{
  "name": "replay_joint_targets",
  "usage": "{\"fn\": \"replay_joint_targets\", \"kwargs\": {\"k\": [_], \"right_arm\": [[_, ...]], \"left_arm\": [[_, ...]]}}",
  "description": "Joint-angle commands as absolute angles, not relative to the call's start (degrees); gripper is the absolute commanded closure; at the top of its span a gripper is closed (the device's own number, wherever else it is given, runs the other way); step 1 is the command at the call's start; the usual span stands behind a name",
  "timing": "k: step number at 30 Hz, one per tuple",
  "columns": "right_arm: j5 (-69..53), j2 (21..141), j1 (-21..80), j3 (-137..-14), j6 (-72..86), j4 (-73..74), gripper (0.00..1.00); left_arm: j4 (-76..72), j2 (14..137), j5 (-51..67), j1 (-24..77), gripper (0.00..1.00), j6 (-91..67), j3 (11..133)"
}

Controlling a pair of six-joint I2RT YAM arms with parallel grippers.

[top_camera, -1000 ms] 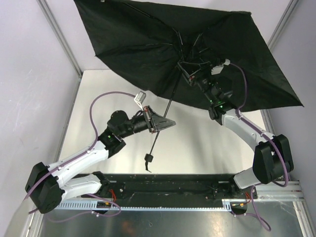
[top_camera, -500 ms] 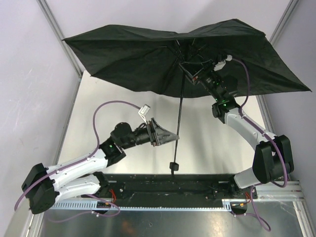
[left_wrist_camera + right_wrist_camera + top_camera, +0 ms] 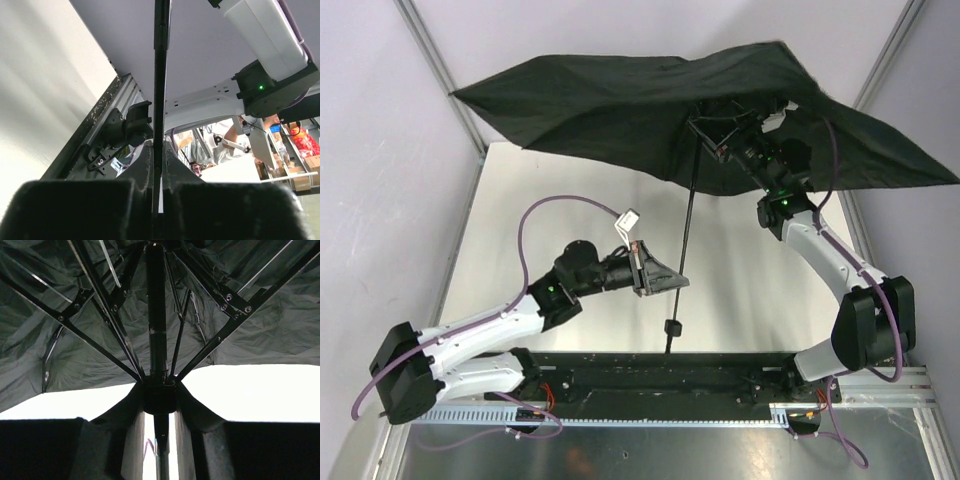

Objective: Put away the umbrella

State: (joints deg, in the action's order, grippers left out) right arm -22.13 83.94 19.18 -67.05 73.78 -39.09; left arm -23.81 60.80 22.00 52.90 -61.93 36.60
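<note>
Black umbrella (image 3: 620,110) stood fully open above the table (image 3: 520,200), you had the left gripper (image 3: 677,283) pinched tight on its shaft (image 3: 689,225) low down, right gripper (image 3: 717,138) clamped on the runner (image 3: 160,397) beneath the canopy, handle (image 3: 671,328) hung free past the left gripper.

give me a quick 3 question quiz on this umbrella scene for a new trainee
1. True or false: the umbrella is folded shut.
2. Where does the right gripper hold it? A) the handle B) the sliding hub under the canopy, where the ribs meet C) the canopy's edge
3. Short answer: which part is the left gripper closed on?

Key: 1 false, it is open and held aloft. 2 B. 3 the shaft, partway down.
</note>
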Motion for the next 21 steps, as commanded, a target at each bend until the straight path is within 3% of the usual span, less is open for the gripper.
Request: {"fn": "replay_joint_targets", "kwargs": {"k": [1, 4, 8, 17, 20, 21], "right_arm": [[-32.7, 82.0, 20.2, -71.6, 67.1, -27.9, 1.0], [-32.5, 79.0, 24.6, -69.3, 60.0, -18.8, 1.0], [-28.9, 74.5, 34.1, -61.2, 60.2, -22.2, 1.0], [-30.3, 73.4, 30.3, -54.6, 69.0, -36.2, 1.0], [-28.3, 74.4, 29.6, -54.6, 69.4, -40.0, 1.0], [-27.4, 74.7, 29.4, -54.6, 69.3, -41.2, 1.0]], "left_arm": [[-22.5, 61.8, 20.4, 47.0, 1.0, -60.4, 44.7], [-22.0, 62.9, 20.3, 44.2, 1.0, -59.5, 49.7], [-20.6, 64.2, 17.8, 43.3, 1.0, -57.2, 55.2], [-20.4, 61.2, 17.3, 43.6, 1.0, -59.1, 49.5], [-20.5, 60.0, 18.0, 44.0, 0.87, -60.3, 45.8], [-20.5, 59.5, 17.9, 44.3, 0.76, -60.6, 44.4]]}}
